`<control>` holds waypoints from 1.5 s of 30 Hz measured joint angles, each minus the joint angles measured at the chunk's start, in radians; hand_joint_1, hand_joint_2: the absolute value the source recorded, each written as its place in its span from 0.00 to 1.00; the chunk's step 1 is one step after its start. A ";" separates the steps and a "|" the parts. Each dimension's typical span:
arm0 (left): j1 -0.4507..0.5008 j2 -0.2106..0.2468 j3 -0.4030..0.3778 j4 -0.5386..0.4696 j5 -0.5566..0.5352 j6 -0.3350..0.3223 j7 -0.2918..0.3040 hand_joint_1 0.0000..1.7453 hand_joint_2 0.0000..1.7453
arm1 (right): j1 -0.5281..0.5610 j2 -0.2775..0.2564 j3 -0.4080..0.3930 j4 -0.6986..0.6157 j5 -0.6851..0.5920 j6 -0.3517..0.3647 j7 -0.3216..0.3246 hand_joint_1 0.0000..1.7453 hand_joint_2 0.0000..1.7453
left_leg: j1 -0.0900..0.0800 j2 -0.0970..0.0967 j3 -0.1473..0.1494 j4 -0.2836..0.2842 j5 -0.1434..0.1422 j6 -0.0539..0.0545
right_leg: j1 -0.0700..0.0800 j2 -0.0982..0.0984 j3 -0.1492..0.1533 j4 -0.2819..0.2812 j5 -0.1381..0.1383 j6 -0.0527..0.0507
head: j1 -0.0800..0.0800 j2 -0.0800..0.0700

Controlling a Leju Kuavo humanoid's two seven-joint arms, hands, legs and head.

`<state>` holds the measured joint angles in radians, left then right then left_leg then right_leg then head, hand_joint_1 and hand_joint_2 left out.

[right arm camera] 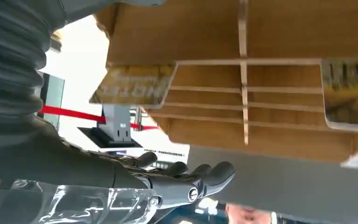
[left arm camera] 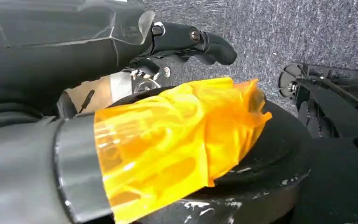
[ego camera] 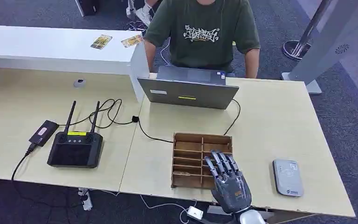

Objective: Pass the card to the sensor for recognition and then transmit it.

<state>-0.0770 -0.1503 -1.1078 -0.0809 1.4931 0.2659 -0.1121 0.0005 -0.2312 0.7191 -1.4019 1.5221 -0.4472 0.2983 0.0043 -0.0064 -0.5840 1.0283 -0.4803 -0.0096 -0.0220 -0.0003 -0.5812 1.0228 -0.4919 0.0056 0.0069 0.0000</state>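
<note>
The right hand hovers palm-down over the near right corner of the wooden card rack, fingers stretched forward and slightly fanned, and there's nothing in its grasp; from the wrist camera those dark fingers lie straight, side by side, clear of the rack's slats. The hand is dark metallic grey with a glossy sheen on the knuckles, on a silver wrist at the table's front edge. The rack is thin brown board, a shallow open box split by a centre divider and rows of slanted slots. Up close, one card with printed lettering leans in a slot, and another card with a yellowish picture sits in a slot across the divider. Just right of the hand, apart from it, lies the sensor, a flat grey rounded-rectangle pad on the pale wood-grain table. The left hand hangs low over grey carpet, a dark finger extended, with crinkled orange film wrapped around part of it; it is open. Further out, a grey laptop stands with its lid back toward us, a person in a dark green printed T-shirt seated behind it. Off left sits a black controller with two antennas and looping black cable, and two loose cards rest on the white counter.
</note>
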 joint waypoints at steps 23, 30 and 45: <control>0.002 0.000 0.011 0.000 0.000 -0.004 -0.013 0.00 0.00 | 0.037 -0.078 0.032 -0.131 -0.086 0.095 0.075 0.00 1.00 | 0.000 0.000 0.000 0.000 0.000 0.000 | 0.000 0.000 0.000 0.000 0.000 0.000 | 0.000 0.000; 0.002 -0.001 0.019 0.000 0.000 -0.004 -0.013 0.00 0.00 | 0.038 -0.047 0.042 -0.129 -0.153 0.113 0.107 0.00 1.00 | 0.000 0.000 0.000 0.000 0.000 0.000 | 0.000 0.000 0.000 0.000 0.000 0.000 | 0.000 0.000; 0.003 -0.002 0.036 0.000 0.000 -0.005 -0.013 0.00 0.00 | 0.054 0.043 0.044 -0.129 -0.126 0.031 0.172 0.00 1.00 | 0.000 0.000 0.000 0.000 0.000 0.000 | 0.000 0.000 0.000 0.000 0.000 0.000 | 0.000 0.000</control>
<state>-0.0739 -0.1522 -1.0716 -0.0809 1.4931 0.2605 -0.1251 0.0549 -0.1885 0.7633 -1.5305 1.3961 -0.4165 0.4707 0.0044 -0.0063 -0.5840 1.0282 -0.4804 -0.0097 -0.0219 -0.0004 -0.5813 1.0229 -0.4920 0.0056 0.0069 0.0000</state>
